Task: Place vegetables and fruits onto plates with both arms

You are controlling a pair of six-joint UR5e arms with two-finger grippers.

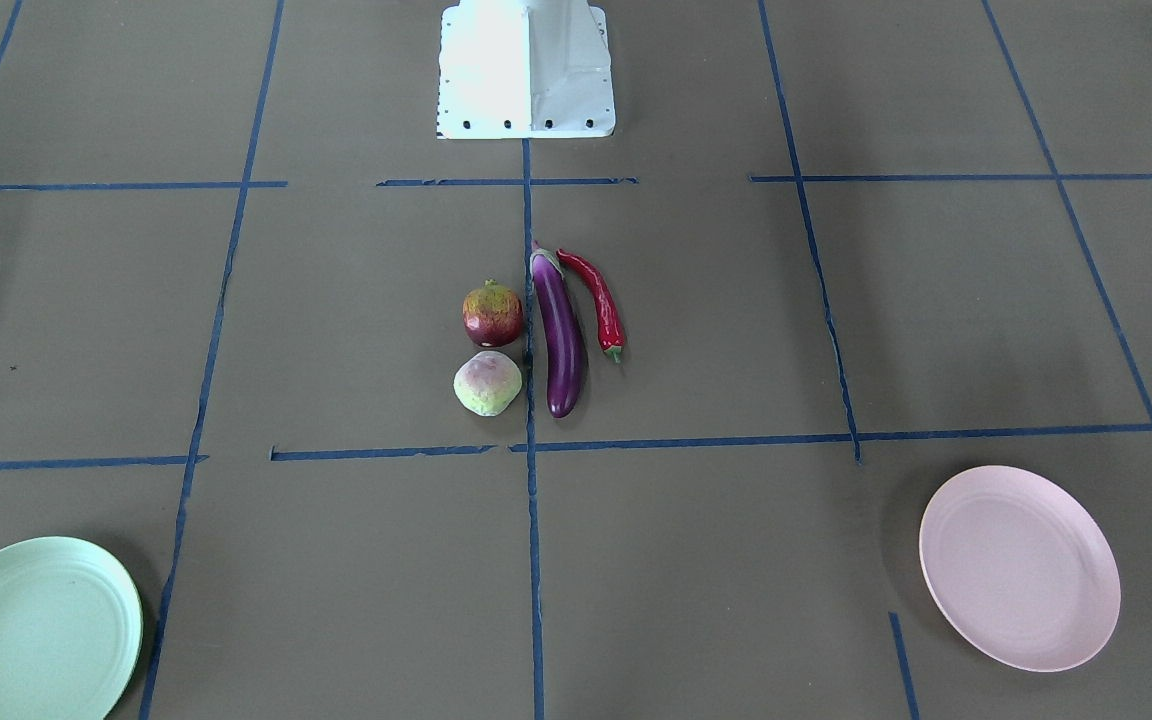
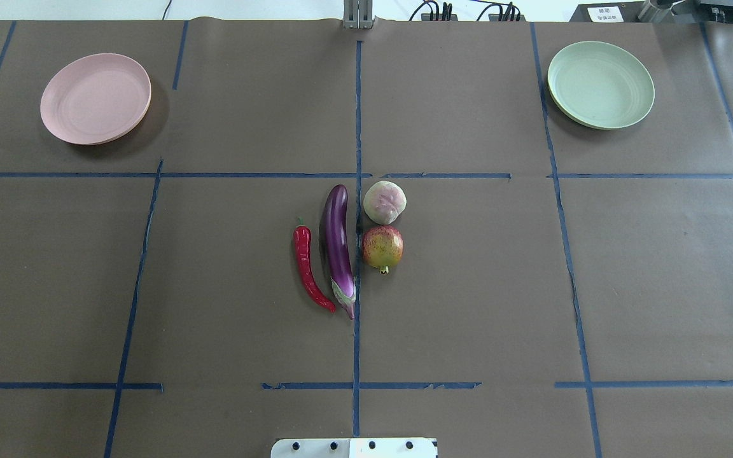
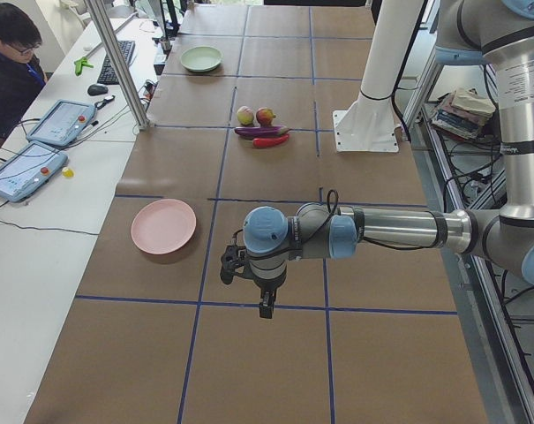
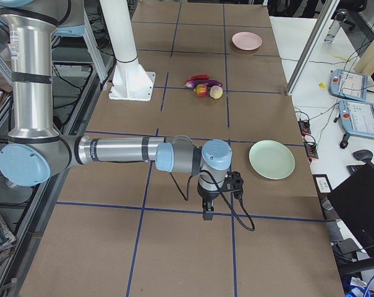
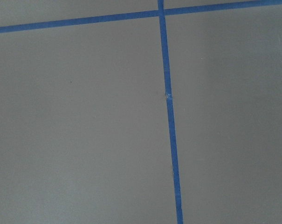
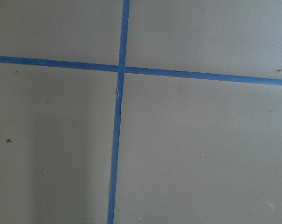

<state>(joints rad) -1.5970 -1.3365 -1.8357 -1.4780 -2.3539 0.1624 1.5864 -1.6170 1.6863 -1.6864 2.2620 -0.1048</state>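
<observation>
The purple eggplant point(image 2: 336, 245) and the red chili pepper point(image 2: 308, 267) lie side by side at the table's middle. Next to them are the pomegranate-like fruit point(image 2: 382, 247) and the pale green fruit point(image 2: 384, 201). The pink plate point(image 2: 95, 98) is far left and the mint green plate point(image 2: 600, 84) is far right; both are bare. My left gripper point(image 3: 265, 305) hangs over the table near the pink plate point(image 3: 163, 225). My right gripper point(image 4: 208, 211) hangs near the green plate point(image 4: 271, 159). Each shows only in a side view, so I cannot tell whether it is open or shut. The wrist views show only table and tape.
The white robot base point(image 2: 354, 447) stands at the near edge. Blue tape lines point(image 2: 357, 127) grid the brown table. An operator point(image 3: 6, 62) sits beside tablets point(image 3: 24, 168) along the far side.
</observation>
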